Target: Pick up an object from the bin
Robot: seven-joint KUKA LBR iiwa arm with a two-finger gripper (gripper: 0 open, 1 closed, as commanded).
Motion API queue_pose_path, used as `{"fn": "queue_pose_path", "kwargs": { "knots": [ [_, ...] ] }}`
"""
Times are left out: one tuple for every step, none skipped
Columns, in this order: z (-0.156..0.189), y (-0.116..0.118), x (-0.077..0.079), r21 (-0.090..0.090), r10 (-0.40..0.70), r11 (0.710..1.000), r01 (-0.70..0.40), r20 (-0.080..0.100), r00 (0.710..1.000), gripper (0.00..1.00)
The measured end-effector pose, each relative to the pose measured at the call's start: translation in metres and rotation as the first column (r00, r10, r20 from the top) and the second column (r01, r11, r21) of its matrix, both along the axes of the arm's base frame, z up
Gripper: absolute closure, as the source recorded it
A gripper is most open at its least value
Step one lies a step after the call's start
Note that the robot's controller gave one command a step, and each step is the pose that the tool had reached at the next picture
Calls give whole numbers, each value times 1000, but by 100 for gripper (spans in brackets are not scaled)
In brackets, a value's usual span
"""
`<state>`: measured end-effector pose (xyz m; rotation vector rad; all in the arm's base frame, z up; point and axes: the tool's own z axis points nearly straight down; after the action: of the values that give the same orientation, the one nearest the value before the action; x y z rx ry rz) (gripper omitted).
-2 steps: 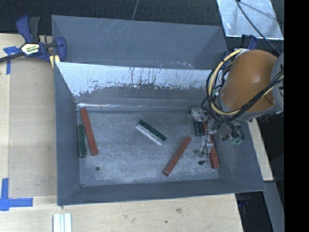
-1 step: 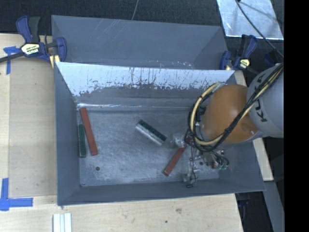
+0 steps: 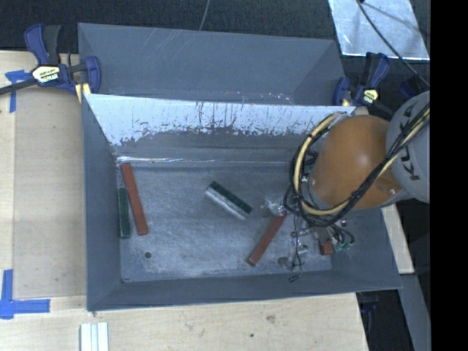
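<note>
Tool (image 3: pixel 295 254), lower right of frame, under the arm's smooth orange cover (image 3: pixel 351 167); whether it is wide or narrow cannot be told. Just left of it, a slim reddish-brown stick (image 3: pixel 265 240) lies aslant on the matte grey metal bin (image 3: pixel 102 196) floor. Further left is a grey-green bar (image 3: pixel 228 198). At far left a second brown stick (image 3: pixel 134 198) lies beside a dark green stick (image 3: pixel 123 212).

The bin (image 3: pixel 99 218) is matt grey metal. Its floor looks scuffed and grainy, and its far wall is scratched to paler, shinier streaks. Close by the hand (image 3: pixel 296 258), the orange cover (image 3: pixel 351 163) is smooth and glossy, like plastic. Just left of the hand lies a matt reddish-brown stick (image 3: pixel 265 241). Farther left is a dark green bar (image 3: pixel 228 199) with one silvery, metallic-looking face. Well left of the hand lie two dull-surfaced pieces: a rust-red stick (image 3: pixel 134 198) and a dark green stick (image 3: pixel 123 212).
</note>
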<state>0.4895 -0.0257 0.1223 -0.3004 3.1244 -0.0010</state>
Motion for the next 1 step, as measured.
{"fn": "queue_pose_path", "kwargs": {
  "knots": [
    [-35, -8, 4, 0, -7, 1000, 7, 1, 1000, 0]
  ]
}}
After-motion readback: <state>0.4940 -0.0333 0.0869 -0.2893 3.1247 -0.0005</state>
